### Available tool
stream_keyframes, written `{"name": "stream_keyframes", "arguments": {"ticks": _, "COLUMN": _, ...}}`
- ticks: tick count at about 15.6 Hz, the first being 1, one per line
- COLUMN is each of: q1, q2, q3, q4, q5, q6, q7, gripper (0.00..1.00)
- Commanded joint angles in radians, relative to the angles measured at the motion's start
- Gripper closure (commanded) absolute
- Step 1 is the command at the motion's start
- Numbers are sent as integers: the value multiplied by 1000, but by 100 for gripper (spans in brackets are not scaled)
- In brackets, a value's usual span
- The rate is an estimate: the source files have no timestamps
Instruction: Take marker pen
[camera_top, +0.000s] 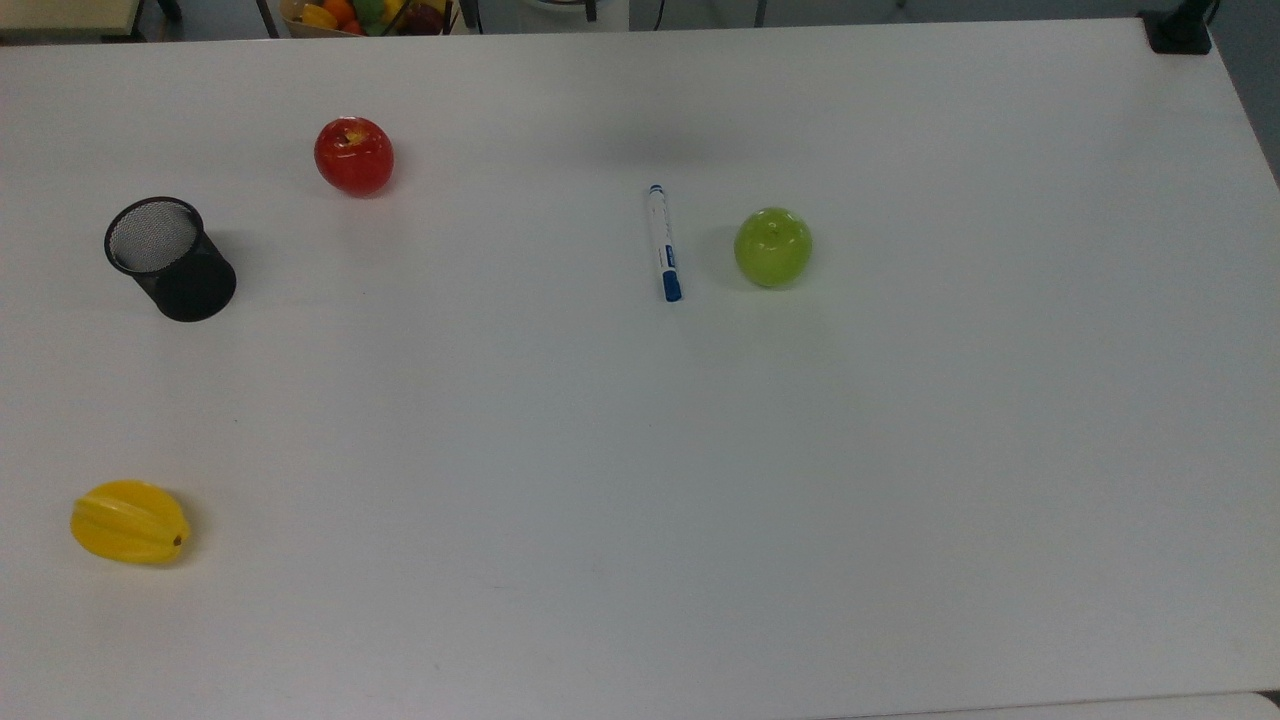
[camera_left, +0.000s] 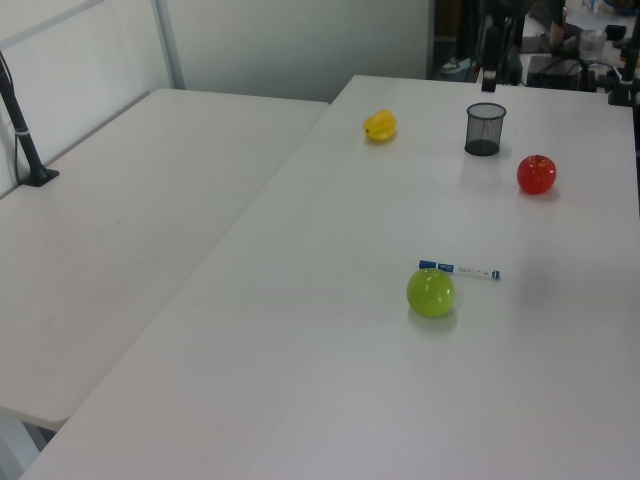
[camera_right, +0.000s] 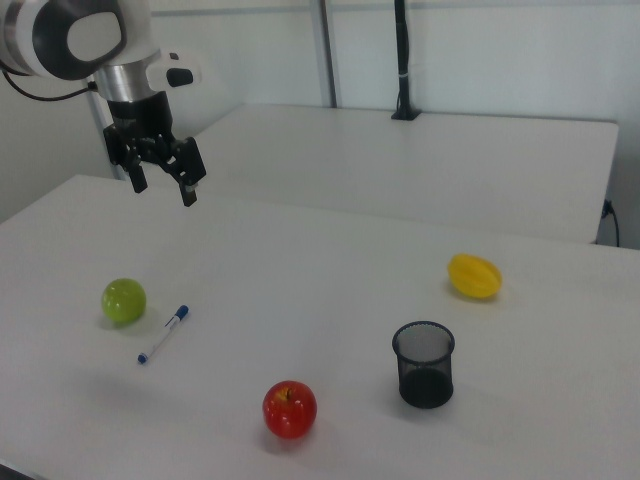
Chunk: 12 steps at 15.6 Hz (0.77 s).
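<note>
Since the marker pen (camera_top: 662, 243) lies flat on the bench (camera_top: 700, 480), light, stiff and smooth, the empty, wide-open claw (camera_right: 160, 180) should probably pinch its white barrel mid-length.

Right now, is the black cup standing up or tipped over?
Standing up. The cup rests on its base on the table, its round mouth facing upward.

In the right view the arm (camera_right: 75, 40) is cut off by the frame's top and left edges above the fingers (camera_right: 188, 196). In the top view a fruit basket (camera_top: 365, 15), beyond the surface (camera_top: 640, 500), is cropped by the upper edge. The marker pen's (camera_left: 459, 268) label print is too small to read.
</note>
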Motion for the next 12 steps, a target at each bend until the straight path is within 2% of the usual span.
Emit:
{"name": "stream_keyframes", "arguments": {"ticks": 1, "q1": 77, "q2": -25, "q3": -91, "q4": -3, "q5": -3, "q6": -12, "q7": 1, "gripper": 0}}
{"name": "stream_keyframes", "arguments": {"ticks": 5, "q1": 65, "q2": 26, "q3": -87, "q4": 6, "q5": -1, "q6": 61, "q7": -83, "gripper": 0}}
{"name": "stream_keyframes", "arguments": {"ticks": 7, "q1": 63, "q2": 58, "q3": -79, "q4": 58, "q5": -3, "q6": 49, "q7": -79, "gripper": 0}}
{"name": "stream_keyframes", "arguments": {"ticks": 12, "q1": 65, "q2": 54, "q3": -79, "q4": 55, "q5": -4, "q6": 46, "q7": -63, "gripper": 0}}
